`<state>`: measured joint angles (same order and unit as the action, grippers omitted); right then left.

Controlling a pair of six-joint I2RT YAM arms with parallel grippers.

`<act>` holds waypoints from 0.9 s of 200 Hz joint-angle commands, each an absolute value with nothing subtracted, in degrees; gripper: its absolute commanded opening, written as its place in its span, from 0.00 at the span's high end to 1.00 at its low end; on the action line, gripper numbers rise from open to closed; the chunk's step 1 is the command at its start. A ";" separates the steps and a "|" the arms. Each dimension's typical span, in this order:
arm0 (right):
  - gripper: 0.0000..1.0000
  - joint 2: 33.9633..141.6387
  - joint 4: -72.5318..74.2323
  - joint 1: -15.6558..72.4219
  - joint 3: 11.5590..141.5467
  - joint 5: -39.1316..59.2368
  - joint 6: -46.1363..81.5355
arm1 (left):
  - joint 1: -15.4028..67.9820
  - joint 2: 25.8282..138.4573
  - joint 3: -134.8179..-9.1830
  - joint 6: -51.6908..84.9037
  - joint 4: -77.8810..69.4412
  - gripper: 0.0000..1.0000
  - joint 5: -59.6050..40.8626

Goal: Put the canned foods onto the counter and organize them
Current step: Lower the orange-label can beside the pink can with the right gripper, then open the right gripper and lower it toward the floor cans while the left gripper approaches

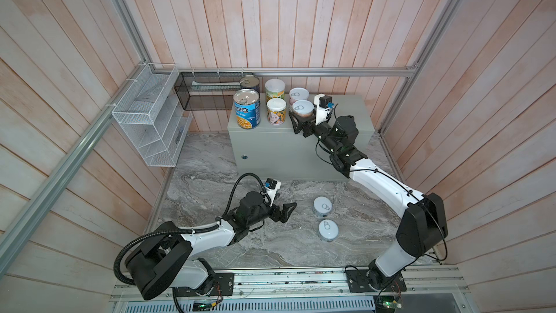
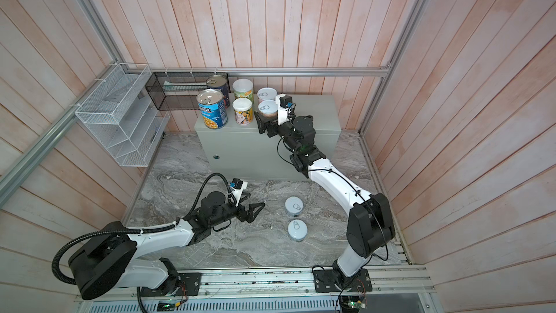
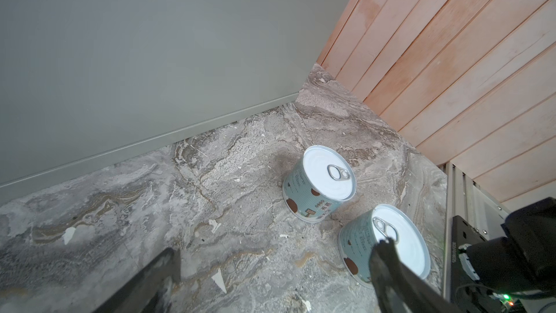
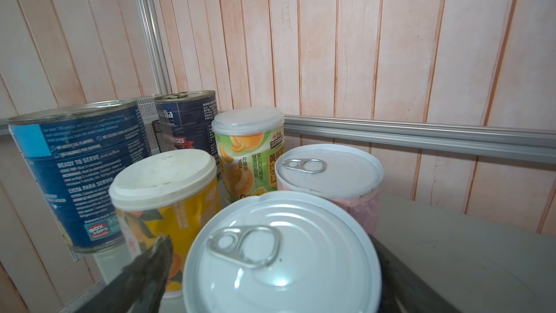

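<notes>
Several canned foods stand at the left end of the counter (image 1: 349, 109): a blue Progresso can (image 1: 246, 109), a dark can (image 1: 249, 83) behind it, two white-lidded cans (image 1: 274, 90) (image 1: 276, 111) and two short pull-tab cans (image 1: 299, 95) (image 1: 303, 109). My right gripper (image 1: 302, 117) is open, with its jaws on either side of the nearer short can (image 4: 282, 254), and one finger (image 4: 150, 263) stands visibly off it. Two more short cans (image 1: 322, 206) (image 1: 328, 230) stand upright on the marble floor. My left gripper (image 1: 285, 210) hovers open and empty just left of them (image 3: 322, 182) (image 3: 409, 245).
A white wire rack (image 1: 147, 115) and a black mesh basket (image 1: 210, 88) hang on the back-left walls beside the counter. Wooden walls close in on three sides. An aluminium rail (image 1: 301, 281) with both arm bases runs along the front.
</notes>
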<state>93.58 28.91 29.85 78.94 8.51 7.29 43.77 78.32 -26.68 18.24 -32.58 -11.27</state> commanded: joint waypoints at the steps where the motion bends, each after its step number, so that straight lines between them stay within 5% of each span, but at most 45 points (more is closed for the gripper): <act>1: 0.02 91.57 25.52 29.58 76.36 7.69 8.63 | 43.68 78.83 -28.15 18.46 -33.17 0.00 -11.89; 180: 0.02 51.86 7.65 28.85 41.69 -8.04 9.74 | 46.25 78.38 -29.07 14.05 -31.86 0.00 -11.34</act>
<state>55.51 14.59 29.41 46.78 -4.54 7.57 44.97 78.32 -27.29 16.71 -31.97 -11.33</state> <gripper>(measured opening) 0.980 0.999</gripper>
